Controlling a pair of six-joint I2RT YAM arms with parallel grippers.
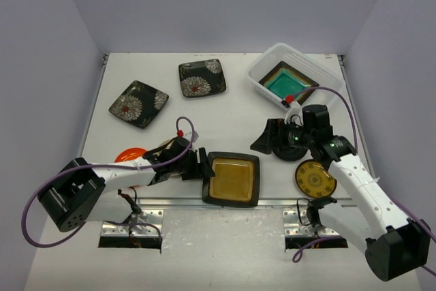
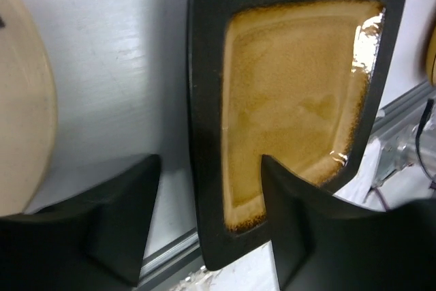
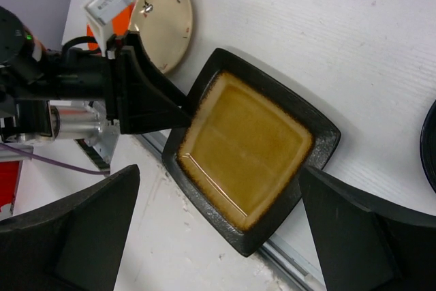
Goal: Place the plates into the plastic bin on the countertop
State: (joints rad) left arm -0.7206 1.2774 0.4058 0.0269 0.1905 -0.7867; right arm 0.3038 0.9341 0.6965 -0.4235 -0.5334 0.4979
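Observation:
The square amber-centred plate (image 1: 234,179) lies at the countertop's (image 1: 238,117) front edge and overhangs the rail; it fills the left wrist view (image 2: 293,100) and shows in the right wrist view (image 3: 245,148). My left gripper (image 1: 202,168) is open, its jaws astride the plate's left rim (image 2: 210,161), one finger over the amber centre. My right gripper (image 1: 269,140) is open and empty, above the plate's right side (image 3: 225,236). The plastic bin (image 1: 262,66) at back right holds the teal-centred plate (image 1: 287,84).
Two black floral plates (image 1: 139,103) (image 1: 202,77) lie at back left. An orange plate (image 1: 128,155) and a cream plate (image 3: 167,22) lie by my left arm. A black round plate (image 1: 289,151) and a yellow-patterned dark plate (image 1: 315,180) lie under my right arm. A metal rail (image 1: 272,202) runs along the front.

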